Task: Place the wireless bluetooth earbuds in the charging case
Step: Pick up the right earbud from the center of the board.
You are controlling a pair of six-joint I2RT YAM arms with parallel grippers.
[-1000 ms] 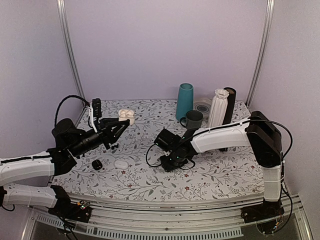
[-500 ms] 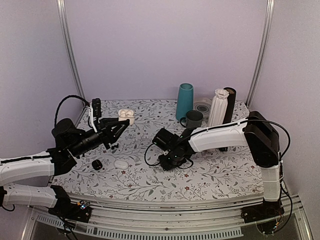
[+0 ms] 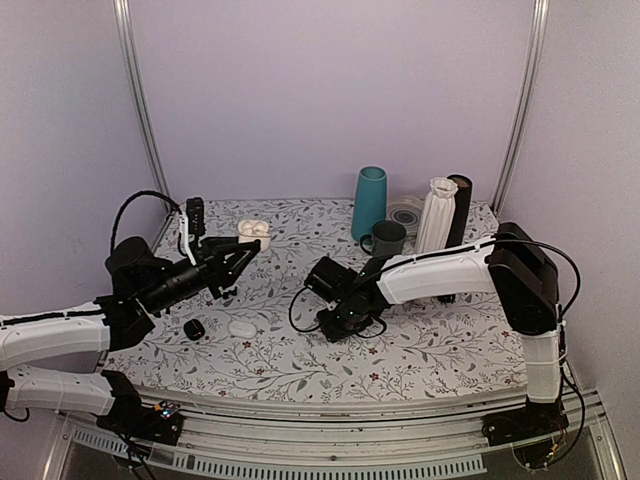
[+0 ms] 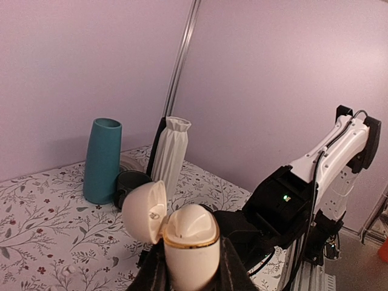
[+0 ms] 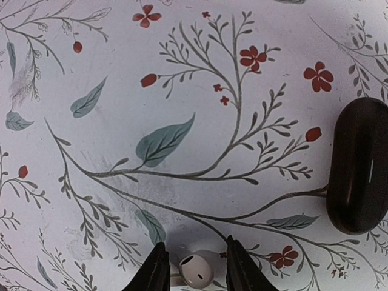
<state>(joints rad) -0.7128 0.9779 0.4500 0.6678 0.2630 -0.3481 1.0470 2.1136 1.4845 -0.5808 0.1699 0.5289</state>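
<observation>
At table's (image 3: 300,368) far edge, teal vase (image 3: 370,203) and mug (image 3: 386,239) were noted. Open charging case (image 4: 189,236) was clamped in left gripper (image 4: 193,274); earbud (image 5: 195,271) was straddled by narrowly parted right gripper (image 5: 194,267).

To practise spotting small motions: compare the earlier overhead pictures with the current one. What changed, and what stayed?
The right pincer slid slightly leftward over the flowered tablecloth; it stands open astride a small white earbud, not gripping it. The left pincer still holds the open cream egg-shaped charging case aloft; the teal vase and dark mug stayed put.
</observation>
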